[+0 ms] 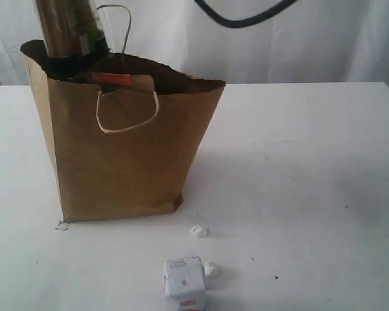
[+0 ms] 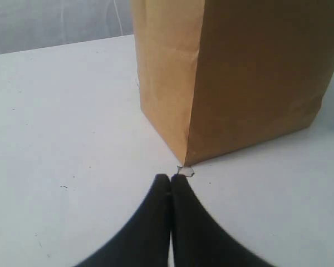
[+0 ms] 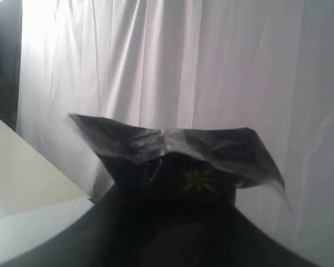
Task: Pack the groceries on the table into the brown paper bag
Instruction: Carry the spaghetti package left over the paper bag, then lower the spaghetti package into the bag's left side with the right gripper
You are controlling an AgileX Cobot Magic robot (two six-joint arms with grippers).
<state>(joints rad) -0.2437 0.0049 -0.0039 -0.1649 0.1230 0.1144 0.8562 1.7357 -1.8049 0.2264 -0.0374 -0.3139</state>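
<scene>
The brown paper bag [image 1: 123, 155] stands upright on the white table [image 1: 298, 194], left of centre. The long spaghetti packet [image 1: 65, 26] sticks up out of the bag's far-left corner. Its crimped end [image 3: 172, 142] rises between the dark jaws of my right gripper [image 3: 181, 186], which is shut on it. The orange label of the brown pouch [image 1: 120, 80] shows inside the bag's mouth. The white carton [image 1: 185, 285] lies at the table's front edge. My left gripper [image 2: 171, 179] is shut and empty, well above the table, pointing level toward the bag. Neither gripper shows in the exterior view.
Two tiny white lumps [image 1: 198, 230] [image 1: 212, 269] lie near the carton. A small clear scrap [image 2: 186, 171] sits at the bag's corner. A pale curtain [image 3: 211, 67] hangs behind the table. A black cable [image 1: 246, 19] loops at the top.
</scene>
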